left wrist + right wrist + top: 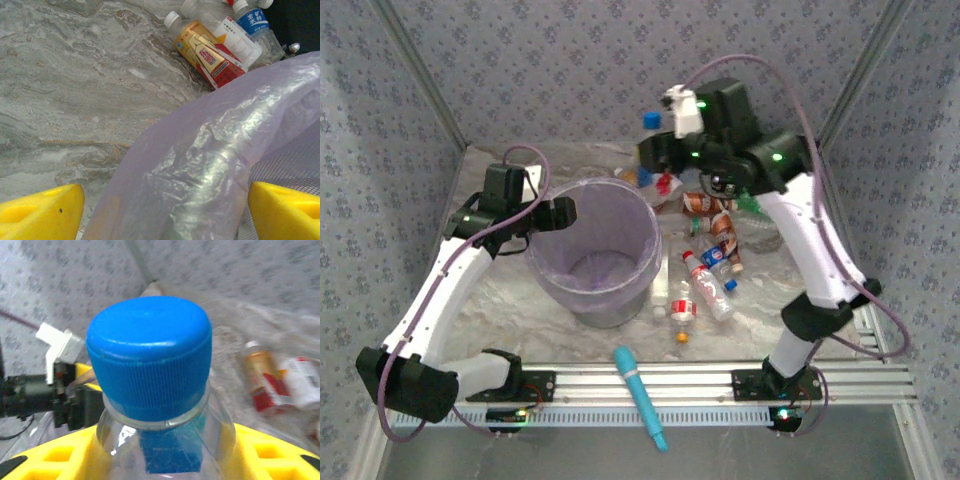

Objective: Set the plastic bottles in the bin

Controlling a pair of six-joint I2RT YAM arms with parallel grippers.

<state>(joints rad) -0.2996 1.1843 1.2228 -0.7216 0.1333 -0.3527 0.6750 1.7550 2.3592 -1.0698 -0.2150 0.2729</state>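
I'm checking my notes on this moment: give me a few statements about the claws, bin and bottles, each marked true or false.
1. The right claw grips a clear blue-capped bottle. True.
2. The bin lies tipped on its side. False: it stands upright, mouth up.
3. The left claw is open, with the bin's rim between its fingers. True.
4. The teal tool is inside the bin. False: it lies across the rails at the near edge, between the arm bases.
5. All bottles are binned. False: several bottles lie on the table, right of the bin.
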